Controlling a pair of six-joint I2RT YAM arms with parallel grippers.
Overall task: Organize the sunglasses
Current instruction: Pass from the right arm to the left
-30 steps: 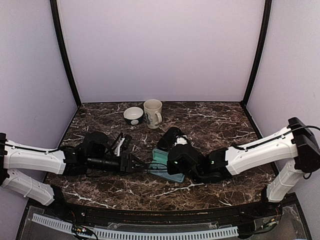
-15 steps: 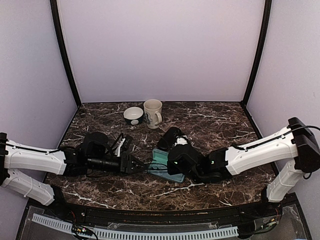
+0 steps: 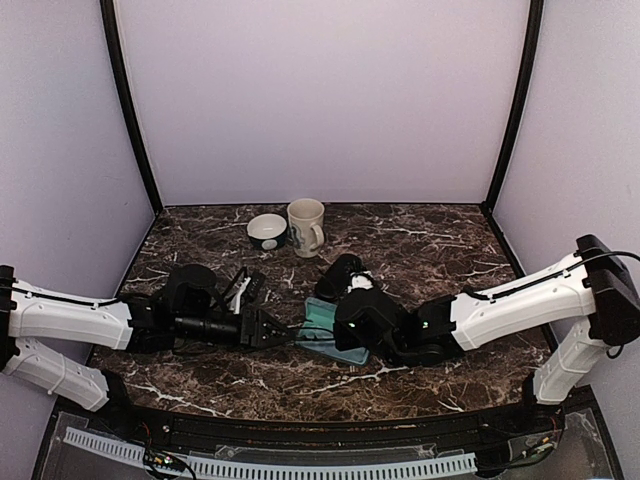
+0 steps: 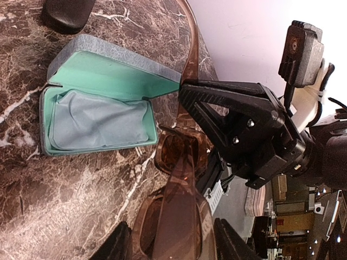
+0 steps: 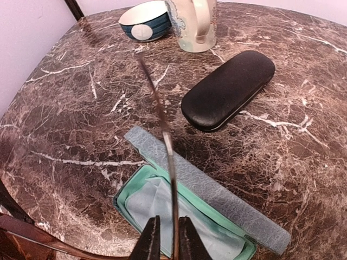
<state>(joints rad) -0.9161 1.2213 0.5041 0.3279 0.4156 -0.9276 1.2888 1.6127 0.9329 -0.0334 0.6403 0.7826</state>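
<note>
**Brown sunglasses held over the open case, ready to fold**

Left wrist: the left gripper (image 4: pixel 172 249) stands about half open, its fingers on either side of the front of the brown sunglasses (image 4: pixel 173 216), and it appears to hold them there. One temple (image 4: pixel 187 49) runs up to the right gripper (image 4: pixel 187 92), whose tip meets it. The case (image 4: pixel 114 76) lies open on the table (image 4: pixel 32 179) just beside the lenses, with a cloth in its green tray. The black case (image 4: pixel 65 12) sits shut beyond it.

Right wrist: the jaws are nearly closed with the temple between them. I cannot tell whether they pinch it or only bracket it. The case lies directly below, the black case farther back, and the mug (image 5: pixel 192 21) and bowl (image 5: pixel 143 20) are at the far edge.

Top: both arms meet low over the case at mid-table. The sunglasses are hard to pick out there against the marble, and I see no second pair.

Judgement: the step in hand looks like folding the temple in so that the pair fits the case. The next move calls for the right jaws to swing the temple toward the lenses without bending it, while the left keeps the front steady. After that the pair can be lowered into the tray.
</note>
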